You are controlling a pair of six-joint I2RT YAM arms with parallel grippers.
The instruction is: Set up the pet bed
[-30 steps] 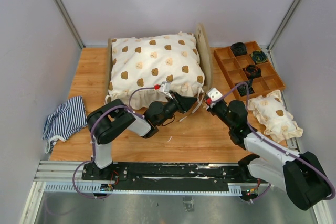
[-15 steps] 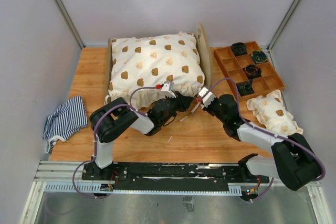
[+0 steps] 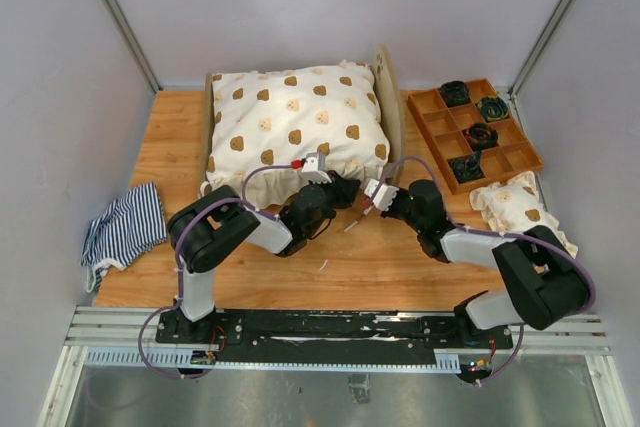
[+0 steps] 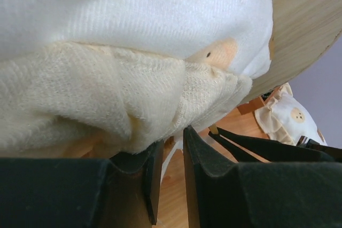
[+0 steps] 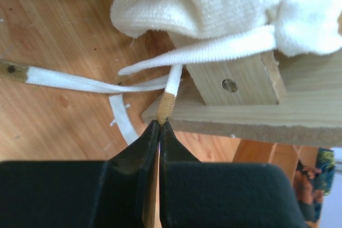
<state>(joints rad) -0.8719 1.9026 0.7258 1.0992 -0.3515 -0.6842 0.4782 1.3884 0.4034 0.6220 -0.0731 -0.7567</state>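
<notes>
The pet bed's plywood headboard [image 3: 386,97] stands at the right end of the frame. A big cream cushion [image 3: 295,122] with brown bear prints covers the bed, so the striped mattress is hidden. My left gripper [image 3: 347,189] is at the cushion's front right corner. In the left wrist view its jaws [image 4: 172,137] stand narrowly apart, below the puckered frilled edge [image 4: 155,110]. My right gripper [image 3: 366,203] is just right of it. It is shut [image 5: 159,123] on the tan tip [image 5: 166,108] of a white tie string, below the wooden bed frame [image 5: 251,84].
A brown compartment tray [image 3: 437,127] with dark items stands at the back right. A small bear-print pillow [image 3: 520,209] lies in front of it. A navy-and-white striped cloth [image 3: 125,227] lies at the left table edge. More white strings [image 5: 80,81] trail on the table.
My right arm has lowered its gripper at the bed's front right corner beside my left gripper. My left gripper has shifted slightly left at the cushion's corner.
</notes>
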